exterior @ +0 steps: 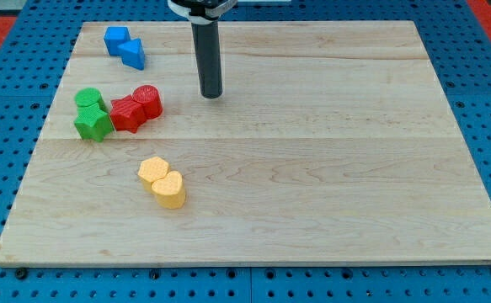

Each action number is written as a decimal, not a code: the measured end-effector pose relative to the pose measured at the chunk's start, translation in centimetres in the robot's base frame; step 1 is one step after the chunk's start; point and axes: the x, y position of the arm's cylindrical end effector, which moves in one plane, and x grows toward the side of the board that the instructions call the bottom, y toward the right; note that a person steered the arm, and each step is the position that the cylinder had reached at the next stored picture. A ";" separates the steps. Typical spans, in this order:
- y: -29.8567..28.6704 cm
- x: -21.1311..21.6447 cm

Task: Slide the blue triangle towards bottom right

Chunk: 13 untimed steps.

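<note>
Eight blocks, all on view's left half. Nearest: two yellow blocks [162, 182], matte, faceted, touching. Mid: green pair [90, 114], red pair [136, 107]. Far: blue triangle [132, 55] touching blue cube [115, 39], top left. My tip [210, 94] bare rod, no claw, right of reds. Risk: push catches cube, or triangle slides into reds. Smooth pale wooden board [329, 168].

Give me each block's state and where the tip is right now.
blue triangle: top left, touching blue cube
my tip: right of the blue pair, touching nothing
red blocks: touching each other
green blocks: touching
yellow blocks: touching
</note>
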 end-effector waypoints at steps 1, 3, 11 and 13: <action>0.0 0.0; 0.0 -7.6; -16.7 -7.3; -21.3 -11.5</action>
